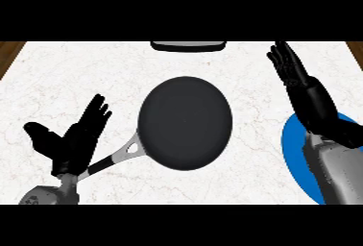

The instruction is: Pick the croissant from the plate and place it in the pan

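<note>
— Where's the croissant?
— You can't see it. The blue plate [292, 149] sits at the right edge of the surface [85, 72], and your right forearm [342, 168] lies across most of it. No croissant shows on the bare blue rim, so I judge it hidden beneath that arm. Its long axis can't be told.
— Which hand should take it?
— Your right hand [312, 103], the nearer of the 2. Its fingers [287, 62] are straight and held together, and they point at the far edge, beyond the plate. The plate lies back from the fingertips, toward the near edge, so you'd likely need to draw back before closing on anything.
— And my left?
— Your left hand [71, 144] rests open by the near left corner, fingers spread and thumb out. It is just beside the pan's handle [120, 153] and holds nothing.
— The target?
— The pan [186, 122] sits mid-surface, left of the plate. The croissant isn't in it.
</note>
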Robot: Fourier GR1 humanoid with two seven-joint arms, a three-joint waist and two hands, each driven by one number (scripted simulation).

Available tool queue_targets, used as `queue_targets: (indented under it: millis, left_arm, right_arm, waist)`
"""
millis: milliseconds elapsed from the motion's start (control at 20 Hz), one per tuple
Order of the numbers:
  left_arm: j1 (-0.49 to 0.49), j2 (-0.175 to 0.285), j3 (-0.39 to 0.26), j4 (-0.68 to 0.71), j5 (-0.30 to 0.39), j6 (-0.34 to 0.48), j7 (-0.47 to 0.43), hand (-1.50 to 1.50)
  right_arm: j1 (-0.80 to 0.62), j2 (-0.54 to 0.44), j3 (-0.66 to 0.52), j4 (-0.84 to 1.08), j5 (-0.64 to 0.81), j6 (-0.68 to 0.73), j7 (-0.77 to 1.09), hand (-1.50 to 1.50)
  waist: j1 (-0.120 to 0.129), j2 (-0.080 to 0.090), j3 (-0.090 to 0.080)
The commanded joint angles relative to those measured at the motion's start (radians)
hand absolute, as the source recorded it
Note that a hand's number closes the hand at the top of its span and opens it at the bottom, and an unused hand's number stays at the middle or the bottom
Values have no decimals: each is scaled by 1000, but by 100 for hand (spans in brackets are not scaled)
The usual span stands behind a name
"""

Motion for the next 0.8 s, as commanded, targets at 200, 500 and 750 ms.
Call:
queue_targets:
  millis: [200,500,750]
  left_arm:
    - [64,180,-8,32,-229,20,-76,0]
    - [143,200,-25,30,-268,38,-86,0]
    - [136,200,-35,18,-282,17,-93,0]
  right_arm:
    - [100,-118,-261,160,-299,130,154,-150]
    - [311,-336,-446,314,-216,-7,365,-150]
    - [422,-610,-443,365,-132,263,294,-150]
  waist:
    - [-37,-23,-8]
    - [-83,-31,-12]
    - [-43,-24,-11]
